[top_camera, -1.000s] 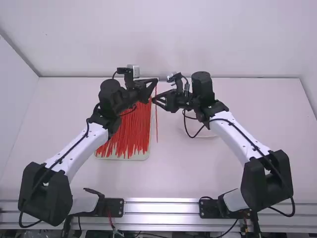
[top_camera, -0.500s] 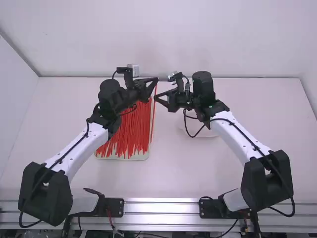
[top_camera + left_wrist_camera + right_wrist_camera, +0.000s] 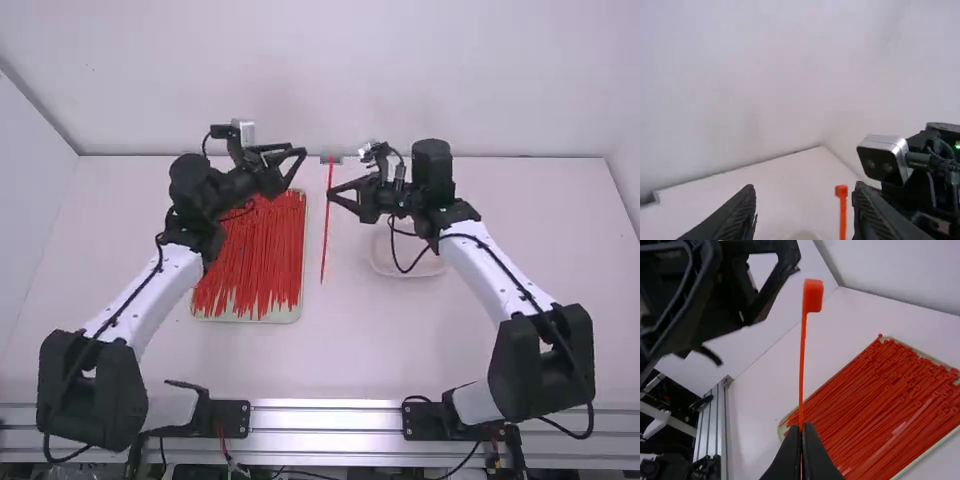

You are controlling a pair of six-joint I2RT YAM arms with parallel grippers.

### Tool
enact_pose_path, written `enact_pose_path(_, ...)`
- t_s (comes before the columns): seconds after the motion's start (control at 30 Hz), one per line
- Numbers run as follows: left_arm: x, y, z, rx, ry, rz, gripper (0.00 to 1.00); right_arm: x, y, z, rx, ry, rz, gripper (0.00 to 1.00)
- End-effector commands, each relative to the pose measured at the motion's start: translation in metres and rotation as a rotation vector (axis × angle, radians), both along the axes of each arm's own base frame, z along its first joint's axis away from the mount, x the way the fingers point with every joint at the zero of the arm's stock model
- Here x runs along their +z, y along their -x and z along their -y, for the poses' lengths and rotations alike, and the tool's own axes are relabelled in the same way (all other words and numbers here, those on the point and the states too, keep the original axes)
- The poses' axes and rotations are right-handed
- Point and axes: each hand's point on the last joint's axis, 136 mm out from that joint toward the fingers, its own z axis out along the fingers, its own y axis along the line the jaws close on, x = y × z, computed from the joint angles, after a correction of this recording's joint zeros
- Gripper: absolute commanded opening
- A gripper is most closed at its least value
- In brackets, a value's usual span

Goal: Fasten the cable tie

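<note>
The right jaws are pinched shut on the tie (image 3: pixel 325 235), gripping the strap just short of its head. They hold it in the air over the middle of the worktop (image 3: pixel 570 220), just right of the tray (image 3: pixel 290 316) of spare ties (image 3: pixel 262 250). The left jaws stand wide apart and empty, near the head. We judge the tie light, springy and slick. Its free tail will flex, so we would take it close to the tip. The worktop is plain white, with white walls at the far and left sides.

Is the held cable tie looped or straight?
Straight: the cable tie runs unbent from the shut right gripper to its free head.
</note>
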Motion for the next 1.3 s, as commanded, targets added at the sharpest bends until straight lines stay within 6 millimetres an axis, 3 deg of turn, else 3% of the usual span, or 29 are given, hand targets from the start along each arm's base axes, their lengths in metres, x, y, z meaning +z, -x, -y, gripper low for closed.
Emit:
enact_pose_path(0.0, 0.017, 0.014, -0.003, -0.110, -0.031, 0.078, 0.51, 0.016, 0.006, 0.001, 0.082, -0.038, 0.074, 0.00)
enact_pose_path(0.13, 0.019, 0.022, -0.007, -0.208, -0.055, 0.108, 0.56, 0.018, 0.008, 0.004, 0.110, -0.044, 0.126, 0.00)
enact_pose_path(0.33, 0.023, 0.032, 0.008, -0.408, -0.093, 0.143, 0.62, 0.018, 0.008, 0.005, 0.122, -0.032, 0.203, 0.00)
enact_pose_path(0.63, 0.013, 0.056, 0.032, -0.649, -0.152, 0.227, 0.61, 0.018, 0.011, 0.001, 0.164, -0.007, 0.370, 0.00)
enact_pose_path(0.77, 0.009, 0.062, 0.044, -0.691, -0.165, 0.263, 0.62, 0.021, 0.013, -0.004, 0.186, -0.006, 0.451, 0.00)
enact_pose_path(0.97, 0.008, 0.060, 0.045, -0.685, -0.170, 0.277, 0.61, 0.030, 0.012, -0.009, 0.198, -0.016, 0.546, 0.00)
enact_pose_path(1.27, 0.005, 0.060, 0.048, -0.686, -0.190, 0.328, 0.50, 0.035, 0.020, -0.020, 0.232, -0.027, 0.612, 0.00)
